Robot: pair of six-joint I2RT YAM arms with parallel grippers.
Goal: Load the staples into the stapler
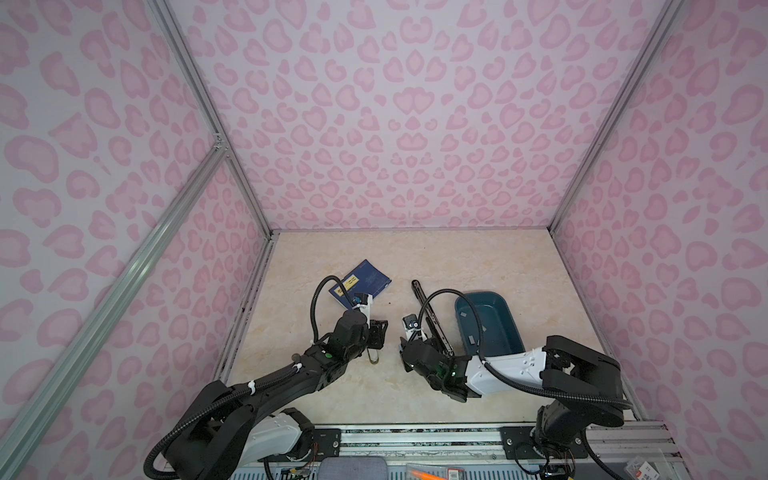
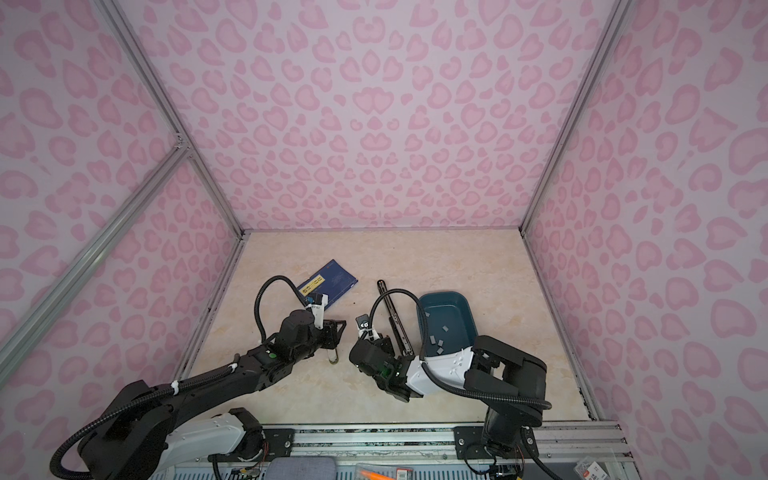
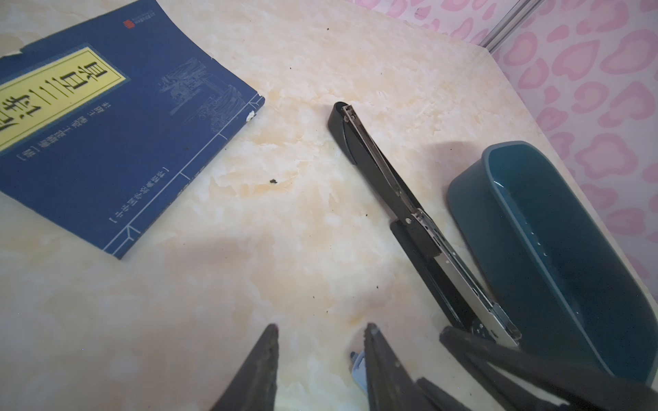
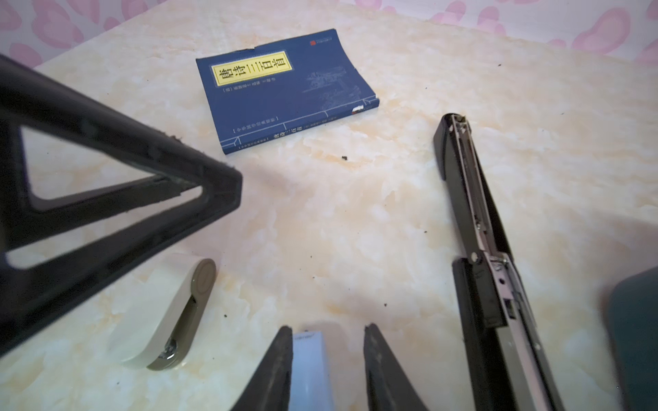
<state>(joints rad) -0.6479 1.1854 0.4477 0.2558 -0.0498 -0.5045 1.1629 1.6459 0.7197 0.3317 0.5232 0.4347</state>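
My left jaws stand spread and empty over the beige marble counter [image 1: 457, 257]. My right jaws, also spread, straddle a small pale box [image 4: 309, 356]. The long black metal stapler [image 2: 394, 320] lies unfolded. At its 3 o'clock, short grey staples [image 2: 439, 343] lie inside a teal plastic tub [image 2: 467, 316]. At its 10 o'clock lies a blue paperback book [image 1: 361, 284].

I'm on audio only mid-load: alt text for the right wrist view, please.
A black stapler lies opened flat on the marble-look table, its metal channel exposed, beside the right gripper, whose open jaws flank a pale box. A blue book lies beyond, and a white-and-grey object lies on the gripper's other side.
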